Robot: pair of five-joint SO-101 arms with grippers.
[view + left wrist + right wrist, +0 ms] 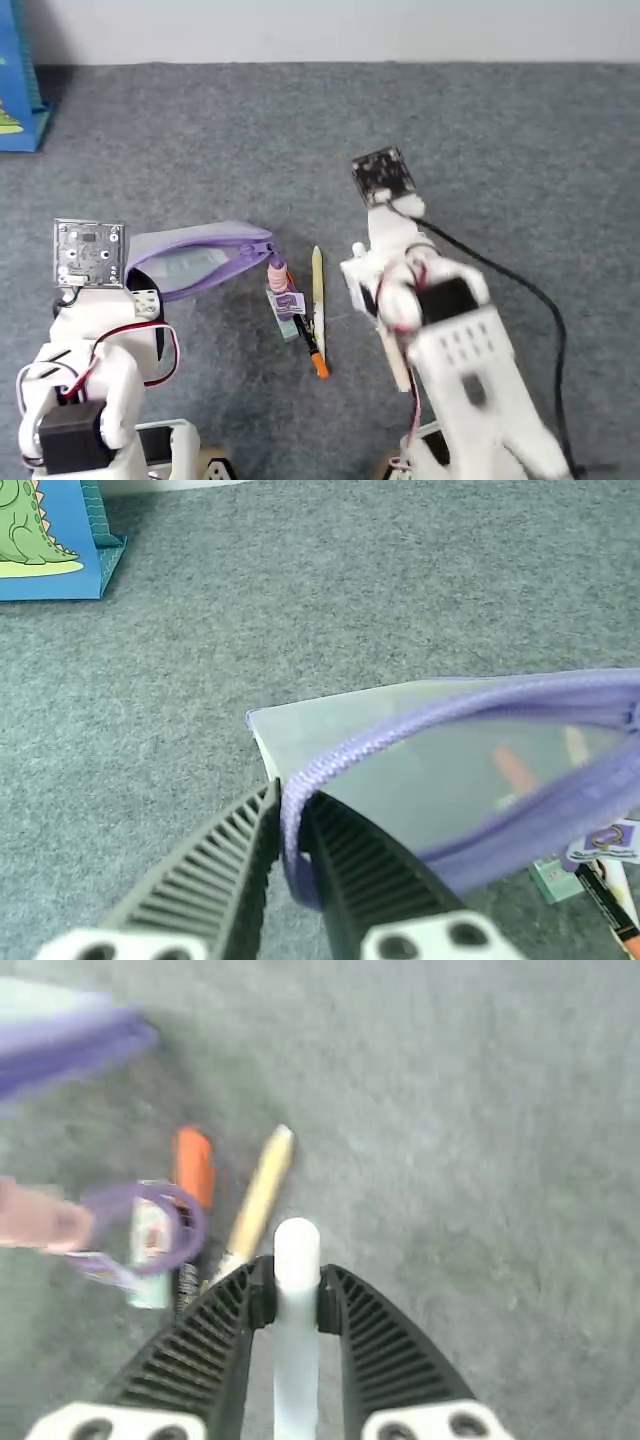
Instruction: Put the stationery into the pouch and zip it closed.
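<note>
My left gripper is clenched on the pouch rim, propping its mouth open for loading, I judge. My right gripper grasps a white pen. Seen from above, the pencil and a tagged item lie at three o'clock of the pouch. The tag's print is unreadable.

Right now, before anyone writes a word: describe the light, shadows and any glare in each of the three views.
High view: even, soft light, only a faint shadow under the pouch, no glare on the grey table. Left wrist view: light passes through the pouch's translucent side; it is darker beneath the left gripper. Right wrist view: the white stick in the right gripper is brightest.
</note>
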